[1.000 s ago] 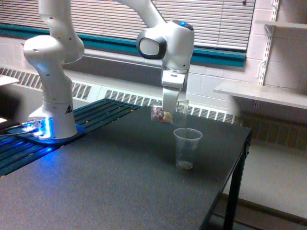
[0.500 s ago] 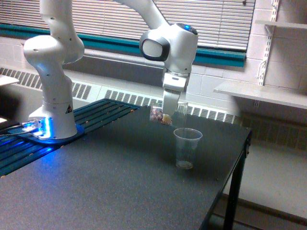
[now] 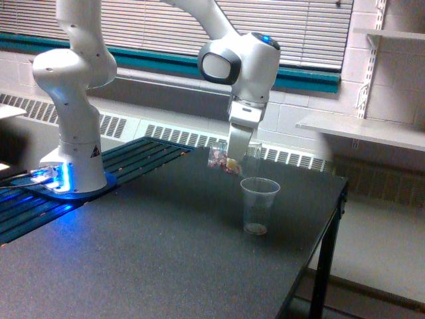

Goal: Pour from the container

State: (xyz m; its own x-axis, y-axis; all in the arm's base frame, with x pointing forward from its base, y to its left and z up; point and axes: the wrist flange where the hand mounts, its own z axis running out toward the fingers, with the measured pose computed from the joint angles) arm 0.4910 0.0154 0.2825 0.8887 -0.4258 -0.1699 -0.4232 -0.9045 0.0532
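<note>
Pinching the container (image 3: 221, 160), tipped sideways just above the ribbed cup (image 3: 258, 205). Risking bits spilling onto the table (image 3: 133, 252) if tipped too soon.

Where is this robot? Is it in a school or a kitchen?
Probably a lab or workshop room, not a kitchen: a white robot arm bolted by a dark work table, painted block walls, window blinds, and bare metal wall shelves.

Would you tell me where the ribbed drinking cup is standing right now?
In the exterior view the ribbed drinking cup stands upright on the dark table, right of centre, just below the container held in the gripper.
</note>
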